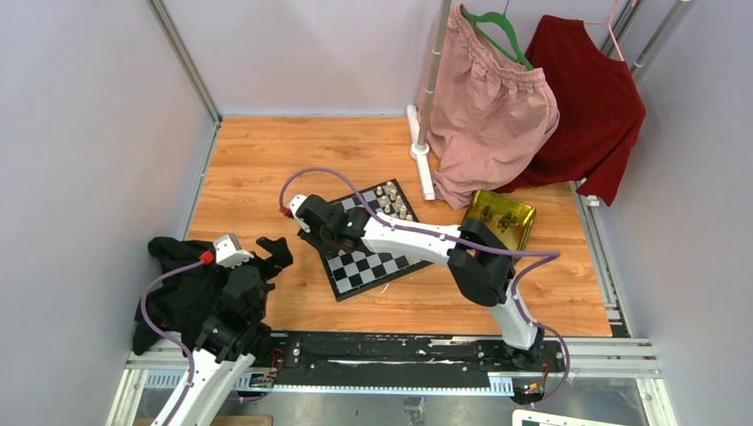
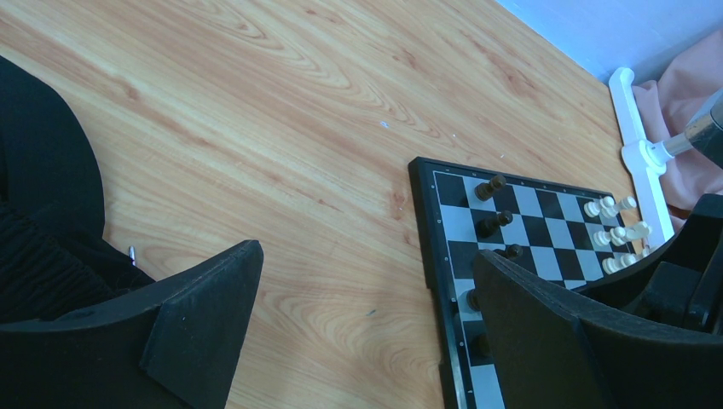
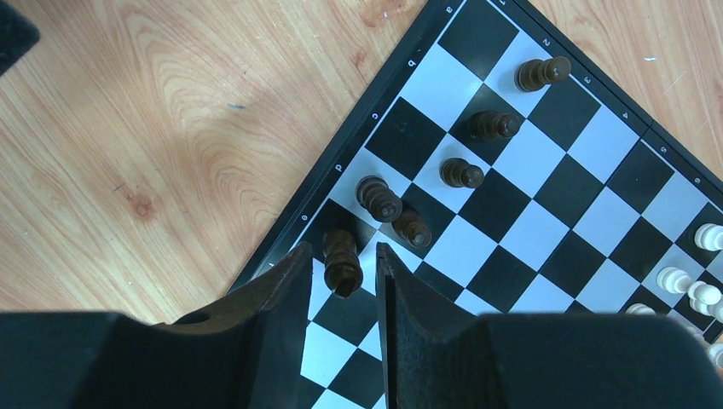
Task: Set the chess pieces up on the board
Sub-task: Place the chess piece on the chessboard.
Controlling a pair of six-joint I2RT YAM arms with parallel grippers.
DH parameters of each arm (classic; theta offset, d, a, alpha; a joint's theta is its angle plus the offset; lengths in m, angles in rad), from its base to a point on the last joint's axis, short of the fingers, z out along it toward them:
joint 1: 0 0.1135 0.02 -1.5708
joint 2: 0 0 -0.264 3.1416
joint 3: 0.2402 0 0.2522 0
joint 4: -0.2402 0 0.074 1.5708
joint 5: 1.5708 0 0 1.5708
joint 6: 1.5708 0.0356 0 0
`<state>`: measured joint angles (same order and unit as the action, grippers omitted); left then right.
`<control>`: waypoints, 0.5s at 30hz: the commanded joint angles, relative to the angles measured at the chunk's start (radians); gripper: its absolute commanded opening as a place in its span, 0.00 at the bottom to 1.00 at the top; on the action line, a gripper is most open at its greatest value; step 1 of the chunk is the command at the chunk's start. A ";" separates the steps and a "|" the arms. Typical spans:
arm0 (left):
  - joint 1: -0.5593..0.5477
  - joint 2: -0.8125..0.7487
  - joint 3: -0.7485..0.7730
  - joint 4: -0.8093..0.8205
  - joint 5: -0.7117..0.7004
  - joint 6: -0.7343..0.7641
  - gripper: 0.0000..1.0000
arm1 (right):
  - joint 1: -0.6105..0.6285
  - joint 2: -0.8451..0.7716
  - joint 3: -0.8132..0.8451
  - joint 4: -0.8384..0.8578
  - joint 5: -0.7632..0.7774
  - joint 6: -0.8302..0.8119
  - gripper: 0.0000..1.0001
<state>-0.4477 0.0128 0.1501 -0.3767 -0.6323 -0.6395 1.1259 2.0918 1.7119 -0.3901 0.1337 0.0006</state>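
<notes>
The board [image 1: 377, 267] lies tilted on the wooden table. In the right wrist view several dark chess pieces [image 3: 461, 173] stand along the board's [image 3: 546, 196] left edge. My right gripper [image 3: 344, 252] hangs over that edge, its jaws narrowly apart around one dark piece [image 3: 341, 264] that stands on the board, with a small gap on each side. From above, the right gripper [image 1: 325, 227] covers the board's left corner. My left gripper [image 1: 272, 253] is wide open and empty over bare wood left of the board [image 2: 546, 226]; it also shows in its own wrist view [image 2: 365, 256].
Cream-white pieces [image 1: 392, 200] stand on the board's far side. A gold tray [image 1: 519, 213] holding dark pieces lies right of the board. A black cloth [image 1: 173, 284] lies at the near left. Pink [image 1: 488, 106] and red [image 1: 590, 98] garments hang on a rack at the back right.
</notes>
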 commanded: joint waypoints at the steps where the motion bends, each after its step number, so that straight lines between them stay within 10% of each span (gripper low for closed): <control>1: -0.006 -0.041 -0.011 -0.005 -0.008 0.001 1.00 | 0.014 -0.006 0.030 -0.018 -0.002 -0.026 0.38; 15: -0.006 -0.042 -0.011 -0.005 -0.010 0.000 1.00 | -0.034 -0.158 -0.018 0.006 0.146 -0.025 0.44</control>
<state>-0.4477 0.0128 0.1501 -0.3767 -0.6323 -0.6395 1.1206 2.0426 1.7111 -0.3904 0.2008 -0.0238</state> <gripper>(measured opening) 0.997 0.437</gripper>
